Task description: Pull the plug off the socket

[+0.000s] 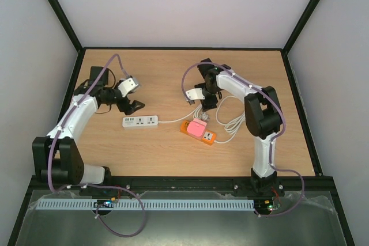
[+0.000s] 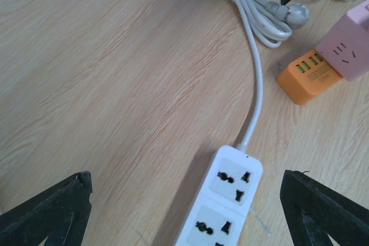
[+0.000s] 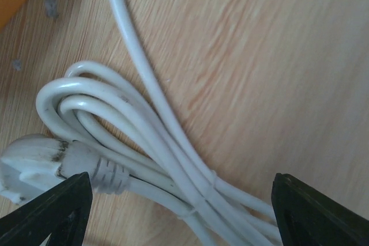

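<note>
Pointing at the desk point(image 2: 86, 56), Mia: "Where is the plug point(image 3: 29, 162)?"

Ben: "It lies loose on the wood, just past the far side of the orange socket block point(image 2: 302, 76), at the end of the looped white cord point(image 3: 115, 119). It is not in any hole, so the pulling looks done."

Mia: "Which arm is closer?"

Ben: "The right one. The right tool point(image 3: 181, 180) hangs over the loops, just past the orange block, with its fingers wide apart and holding nothing. The plug sits low by one finger, nearly under its tip. The left tool point(image 2: 185, 176) is wide open and empty too. It is well off to the left of the orange block, above the white power strip point(image 2: 222, 205)."

Mia: "How does the plug lie?"

Ben: "Flat on its side. Its long way runs from one finger toward the other, not across them. The right tool would likely have to slide over and turn to pinch it."

Mia: "What are the things like?"

Ben: "The plug is hard, pale plastic with dirty marks and a ribbed neck. The cord is smooth, round and bendy. A boxy pink cube point(image 2: 349, 50) sits on top of the orange block. The desk is light wood with fine lines."
</note>
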Available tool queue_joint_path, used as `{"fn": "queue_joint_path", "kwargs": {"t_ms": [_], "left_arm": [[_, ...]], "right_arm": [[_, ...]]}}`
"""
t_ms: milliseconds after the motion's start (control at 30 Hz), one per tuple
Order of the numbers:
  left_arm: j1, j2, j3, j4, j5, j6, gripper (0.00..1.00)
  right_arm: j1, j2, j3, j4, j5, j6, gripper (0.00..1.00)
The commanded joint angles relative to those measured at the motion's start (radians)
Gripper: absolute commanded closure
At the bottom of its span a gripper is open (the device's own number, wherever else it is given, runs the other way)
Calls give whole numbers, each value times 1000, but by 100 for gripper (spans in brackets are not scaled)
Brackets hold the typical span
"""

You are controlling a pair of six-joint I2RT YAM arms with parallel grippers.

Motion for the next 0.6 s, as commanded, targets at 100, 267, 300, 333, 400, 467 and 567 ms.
{"fn": "queue_joint_path", "kwargs": {"t_ms": [100, 267, 300, 333, 400, 467, 567], "left_arm": [[-18, -49, -38, 77, -32, -60, 9], [-18, -49, -46, 117, -50, -104, 9], [-18, -48, -51, 128, -50, -110, 10], [-18, -46, -54, 134, -50, -116, 10], [-18, -47, -61, 147, -59, -127, 10], [-18, -49, -64, 154, -71, -133, 11], [-18, -55, -69, 162, -80, -136, 11]], "right_arm": [[11, 62, -24, -14, 88, -40, 18], [11, 99, -21, 24, 99, -26, 26], [10, 104, -24, 38, 99, -23, 28], [10, 108, -25, 51, 103, -21, 30], [9, 121, -17, 62, 109, -15, 35], [7, 132, -8, 63, 113, -14, 39], [-3, 142, 25, 49, 119, -18, 40]]}}
